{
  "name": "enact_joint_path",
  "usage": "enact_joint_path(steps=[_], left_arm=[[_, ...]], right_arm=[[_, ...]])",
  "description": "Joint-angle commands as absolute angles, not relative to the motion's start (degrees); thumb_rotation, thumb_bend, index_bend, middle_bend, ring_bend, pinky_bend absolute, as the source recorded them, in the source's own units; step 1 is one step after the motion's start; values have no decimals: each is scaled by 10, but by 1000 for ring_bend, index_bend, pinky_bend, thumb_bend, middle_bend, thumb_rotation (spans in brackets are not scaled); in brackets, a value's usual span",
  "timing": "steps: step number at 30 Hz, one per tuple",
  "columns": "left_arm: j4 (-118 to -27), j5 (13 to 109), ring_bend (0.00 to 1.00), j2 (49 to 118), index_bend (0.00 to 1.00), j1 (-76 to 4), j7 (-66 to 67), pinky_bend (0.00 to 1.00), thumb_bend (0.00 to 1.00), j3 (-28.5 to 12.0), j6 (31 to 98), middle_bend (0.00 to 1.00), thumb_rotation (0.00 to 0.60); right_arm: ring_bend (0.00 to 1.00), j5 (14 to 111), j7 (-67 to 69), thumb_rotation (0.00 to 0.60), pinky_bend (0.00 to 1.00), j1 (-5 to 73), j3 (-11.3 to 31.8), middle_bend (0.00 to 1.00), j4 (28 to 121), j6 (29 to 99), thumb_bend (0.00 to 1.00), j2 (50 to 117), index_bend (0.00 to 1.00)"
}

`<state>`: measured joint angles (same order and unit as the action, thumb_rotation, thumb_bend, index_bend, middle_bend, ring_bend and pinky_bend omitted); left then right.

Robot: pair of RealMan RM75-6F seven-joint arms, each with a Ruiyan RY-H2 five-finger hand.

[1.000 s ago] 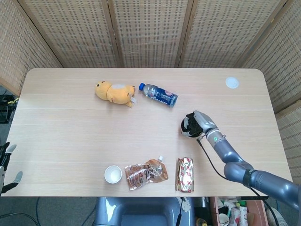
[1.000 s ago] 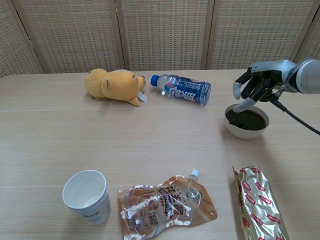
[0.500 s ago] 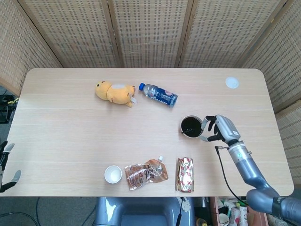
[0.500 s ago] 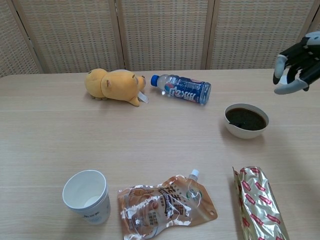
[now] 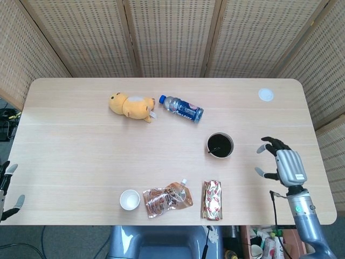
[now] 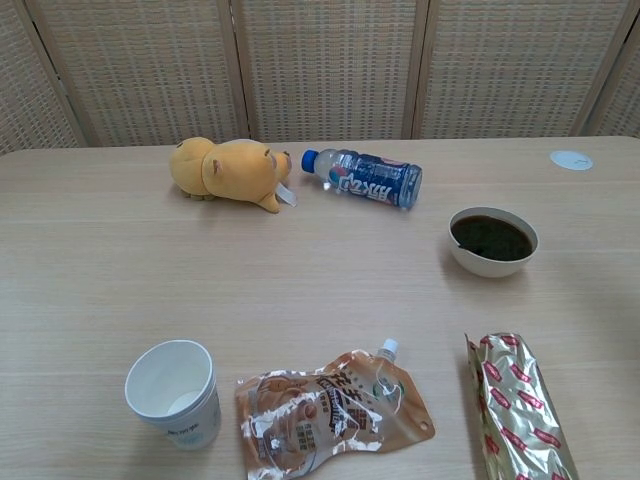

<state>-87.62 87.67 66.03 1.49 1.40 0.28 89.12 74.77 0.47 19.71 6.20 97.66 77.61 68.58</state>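
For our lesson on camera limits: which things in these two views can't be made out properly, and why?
- Left hand: head view, cut off by the left edge; absent from the chest view.
- Right hand: head view only, outside the chest view's frame.
- Foil packet: chest view, cropped at the bottom.
- Bottle label: too small to read.

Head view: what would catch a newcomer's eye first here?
Probably the yellow plush toy lying toward the table's far side, with the blue-labelled bottle on its side just beside it. Next, the bowl of dark liquid, standing alone right of centre, and the right hand with fingers spread, apart from it near the table's right edge.
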Motion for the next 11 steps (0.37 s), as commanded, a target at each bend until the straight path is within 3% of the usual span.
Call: enact_joint_path(steps=[1, 7, 11], left_arm=[[-876, 880, 0, 663, 0, 14, 18, 0, 376, 4, 892, 0, 600], [-872, 894, 0, 669, 0, 13, 24, 0, 377, 10, 893, 0, 600], [-873, 899, 0, 671, 0, 13, 27, 0, 376, 11, 897, 0, 600]], right_arm=[[157, 775, -54, 600, 293, 169, 39, 238, 961, 818, 245, 697, 400], [62, 793, -134, 600, 188, 130, 17, 150, 950, 869, 299, 717, 298], [43, 798, -147, 600, 158, 114, 13, 134, 944, 883, 302, 725, 283]])
